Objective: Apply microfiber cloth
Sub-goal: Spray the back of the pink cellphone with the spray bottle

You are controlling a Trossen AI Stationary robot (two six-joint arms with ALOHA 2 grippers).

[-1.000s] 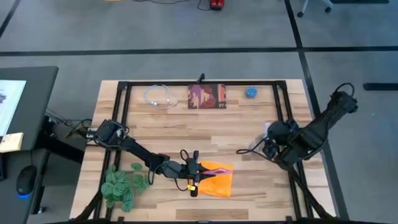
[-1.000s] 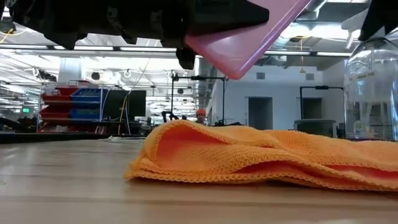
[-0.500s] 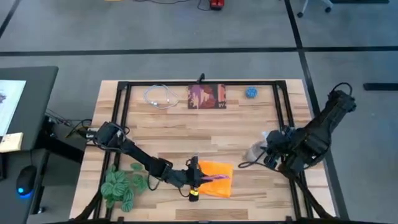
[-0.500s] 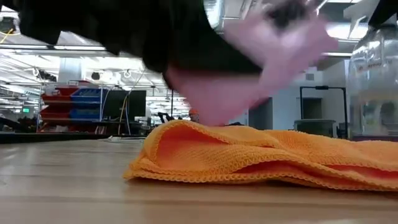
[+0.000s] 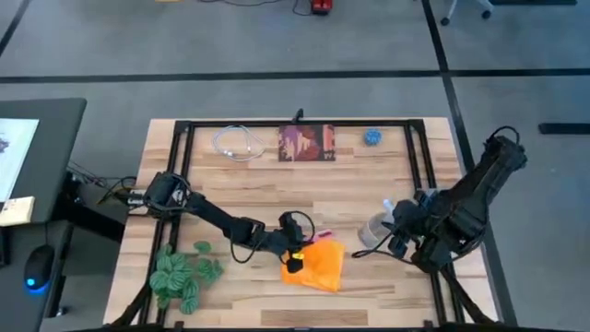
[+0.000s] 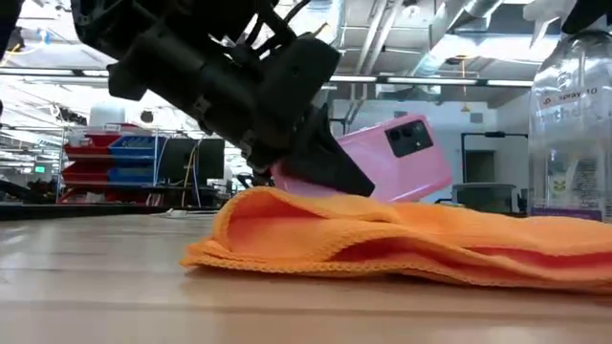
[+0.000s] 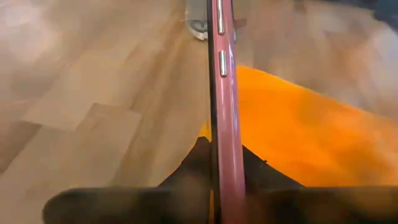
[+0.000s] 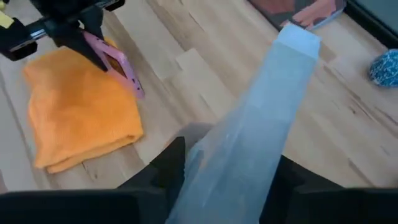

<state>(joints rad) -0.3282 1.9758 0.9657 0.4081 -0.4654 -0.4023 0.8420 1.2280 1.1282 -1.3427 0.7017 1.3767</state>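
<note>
Gripping a pink phone (image 6: 402, 158) edge-on, the left gripper (image 5: 293, 242) has its 2 fingers clamped tight on the phone's lower end, and the phone is held tilted in the air just above the microfiber cloth (image 5: 318, 266). That orange cloth lies folded and rumpled on the wooden table (image 5: 267, 194) close to the front edge, about midway along it. Over near the right edge, the right gripper (image 5: 392, 229) has its fingers closed around a clear spray bottle (image 8: 249, 155), well apart from the cloth.
</note>
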